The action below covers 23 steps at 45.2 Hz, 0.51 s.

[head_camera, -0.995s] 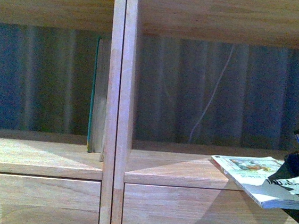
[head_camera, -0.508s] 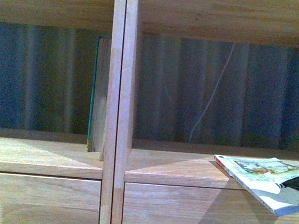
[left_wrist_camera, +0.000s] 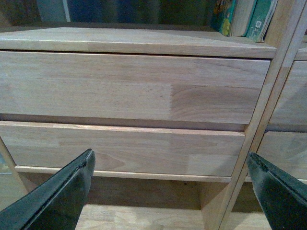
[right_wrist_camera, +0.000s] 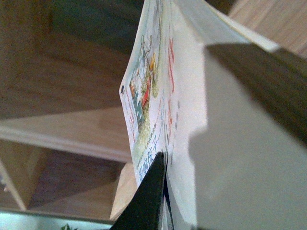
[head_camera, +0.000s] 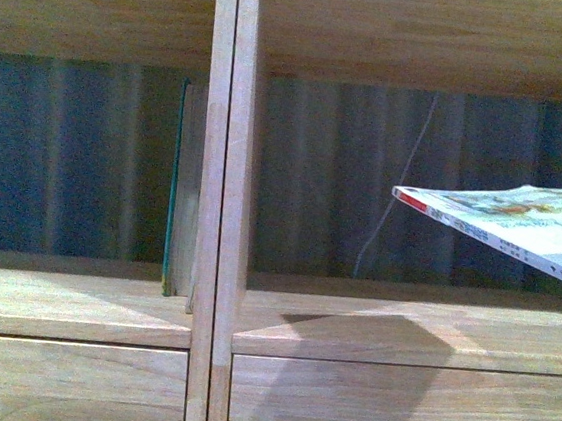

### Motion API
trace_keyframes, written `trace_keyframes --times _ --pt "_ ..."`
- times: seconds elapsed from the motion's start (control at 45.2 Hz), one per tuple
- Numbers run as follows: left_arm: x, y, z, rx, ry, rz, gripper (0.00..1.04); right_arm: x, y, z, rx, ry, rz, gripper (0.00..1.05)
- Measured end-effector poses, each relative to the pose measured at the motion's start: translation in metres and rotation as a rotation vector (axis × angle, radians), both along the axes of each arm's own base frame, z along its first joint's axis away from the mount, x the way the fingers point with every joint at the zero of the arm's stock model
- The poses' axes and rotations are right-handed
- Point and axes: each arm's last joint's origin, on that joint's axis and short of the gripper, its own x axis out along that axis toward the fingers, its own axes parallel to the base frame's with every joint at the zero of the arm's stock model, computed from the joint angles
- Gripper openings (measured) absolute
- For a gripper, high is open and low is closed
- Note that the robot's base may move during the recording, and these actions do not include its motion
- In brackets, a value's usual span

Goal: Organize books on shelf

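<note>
Though only one dark finger shows in the right wrist view, the right gripper (right_wrist_camera: 160,189) looks clamped on the white paperback (right_wrist_camera: 192,110), with that finger pressed flat against the illustrated cover. The left gripper (left_wrist_camera: 170,160) hangs low with its jaws spread wide and nothing between them, facing the plain drawer fronts (left_wrist_camera: 120,86).

Seen from the front, the white paperback floats nearly flat in the right-hand compartment of the shelf (head_camera: 350,323). Its red-marked corner leads, it is clear of the board below, and it casts a shadow there. Beyond the divider (head_camera: 223,164), the teal-edged book (head_camera: 177,179) stands upright in the left compartment, with another book between it and the divider.

Two books therefore appear to be in place. A third is lifted but unplaced: it probably has to be turned upright, carried to a compartment, stood there and released.
</note>
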Motion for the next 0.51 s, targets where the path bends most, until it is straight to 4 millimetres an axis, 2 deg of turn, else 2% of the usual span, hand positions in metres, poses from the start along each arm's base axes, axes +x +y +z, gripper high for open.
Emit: trace_keyframes --times 0.111,0.199,0.464,0.508 --pt "0.000 0.000 0.000 0.000 0.000 0.000 0.97 -0.020 0.019 0.009 -0.003 -0.048 0.082 0.11" --pt "0.000 0.000 0.000 0.000 0.000 0.000 0.97 -0.028 0.035 0.014 -0.014 -0.078 0.139 0.11" --pt "0.000 0.000 0.000 0.000 0.001 0.002 0.97 -0.025 0.066 0.010 -0.048 -0.088 0.224 0.11" --pt "0.001 0.001 -0.001 -0.034 0.061 0.092 0.97 -0.023 0.070 0.009 -0.054 -0.085 0.230 0.11"
